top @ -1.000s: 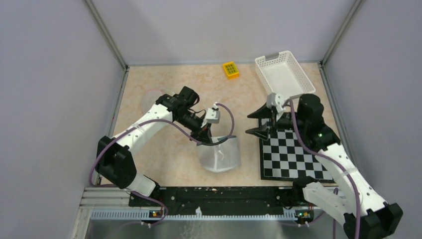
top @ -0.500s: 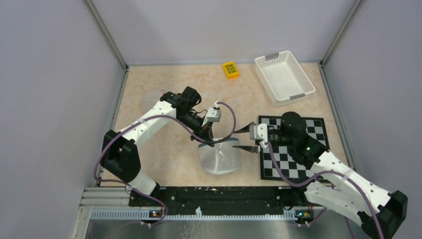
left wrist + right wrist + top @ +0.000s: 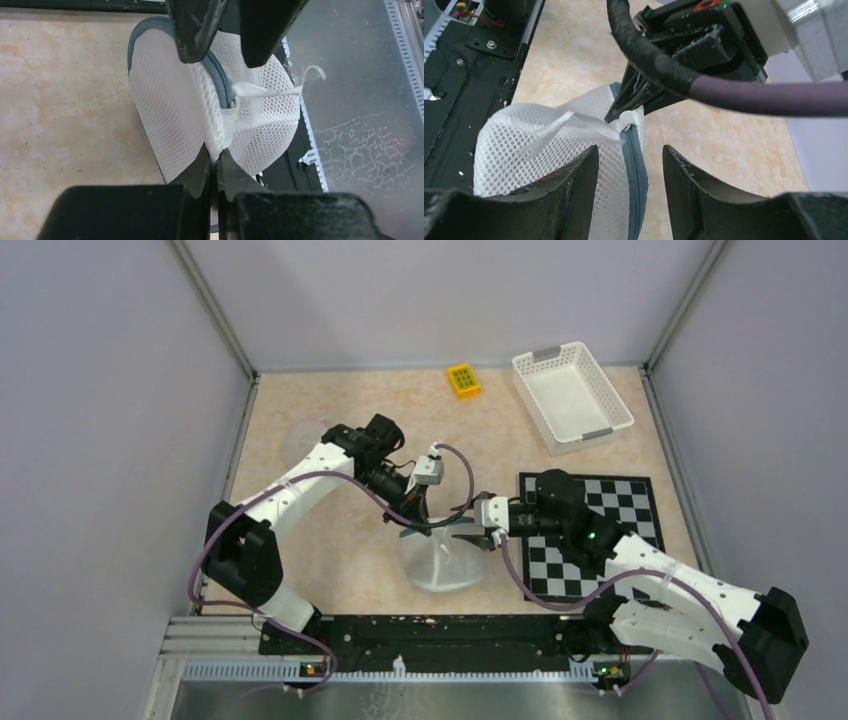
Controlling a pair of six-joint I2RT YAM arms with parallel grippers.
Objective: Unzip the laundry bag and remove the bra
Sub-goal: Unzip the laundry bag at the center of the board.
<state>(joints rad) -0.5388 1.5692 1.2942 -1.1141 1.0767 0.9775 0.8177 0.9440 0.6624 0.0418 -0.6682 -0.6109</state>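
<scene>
Pressed together, the left gripper (image 3: 214,156) is pinching a folded tab of white mesh at the end of the laundry bag (image 3: 170,105), right where the grey zipper (image 3: 220,82) is ending. Its own wrist camera is showing this pinch plainly. The overhead view is showing the left gripper (image 3: 415,515) reaching down onto the far edge of the laundry bag (image 3: 440,560).

The right gripper (image 3: 630,156) is standing spread, one finger on each side of the zipper (image 3: 635,170), with a gap between them. Its wrist view is also showing a white ribbon loop (image 3: 574,122) lying across the mesh beside the seam. From overhead, the right gripper (image 3: 470,537) is meeting the bag's right side. Whether its fingers are touching the mesh cannot be told. What is lying inside the laundry bag cannot be made out.

The bag is sitting on the table (image 3: 330,410), and its near side is hanging close to the black base rail (image 3: 430,632), leaving little room there. A checkerboard mat (image 3: 590,540) is lying just to the right of the bag, under the right arm. Open tabletop is stretching to the left of the bag and beyond it. Further beyond the bag, a yellow block (image 3: 463,380) is resting near the back wall, and a white basket (image 3: 572,398) is sitting beyond and to the right.
</scene>
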